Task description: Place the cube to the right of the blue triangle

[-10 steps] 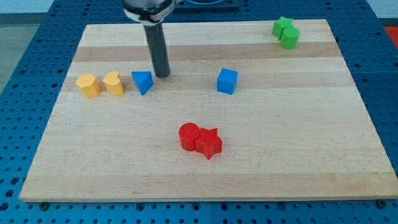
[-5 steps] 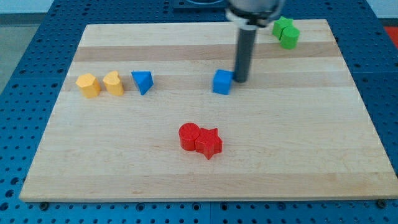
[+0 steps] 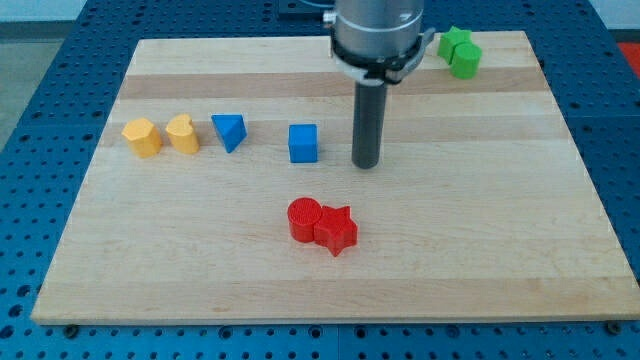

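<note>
The blue cube (image 3: 303, 143) sits on the wooden board (image 3: 480, 250), a short way to the right of the blue triangle (image 3: 229, 131), with a gap between them. My tip (image 3: 366, 164) rests on the board to the right of the cube, a small gap away and not touching it. The rod rises straight up from it to the arm at the view's top.
Two yellow blocks (image 3: 142, 137) (image 3: 183, 133) sit side by side left of the blue triangle. A red cylinder (image 3: 304, 219) and a red star (image 3: 338, 230) touch each other below the cube. Two green blocks (image 3: 460, 52) sit at the top right corner.
The blue cube has slid left, from mid-board to near the blue triangle. My tip went from beside the triangle to the cube's right side, followed it left, and now stands slightly apart from it.
</note>
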### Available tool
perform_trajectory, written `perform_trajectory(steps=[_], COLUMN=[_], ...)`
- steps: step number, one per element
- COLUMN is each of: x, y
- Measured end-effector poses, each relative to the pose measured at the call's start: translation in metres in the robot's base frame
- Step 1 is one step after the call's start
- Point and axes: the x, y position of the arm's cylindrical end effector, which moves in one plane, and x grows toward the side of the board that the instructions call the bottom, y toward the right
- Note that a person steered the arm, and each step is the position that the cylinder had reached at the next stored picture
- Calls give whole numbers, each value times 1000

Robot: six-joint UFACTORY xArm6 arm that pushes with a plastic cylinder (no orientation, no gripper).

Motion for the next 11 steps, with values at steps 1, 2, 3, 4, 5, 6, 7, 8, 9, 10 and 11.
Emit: perform_trajectory(steps=[1,2,3,4,5,6,7,8,9,10,11], x=[1,-16,-31,-27,-32,-67,-78,-74,-73,-73,-73], y=[-40,-78,-98,-87,-40,-20,-33,-63,-80,-80,-86])
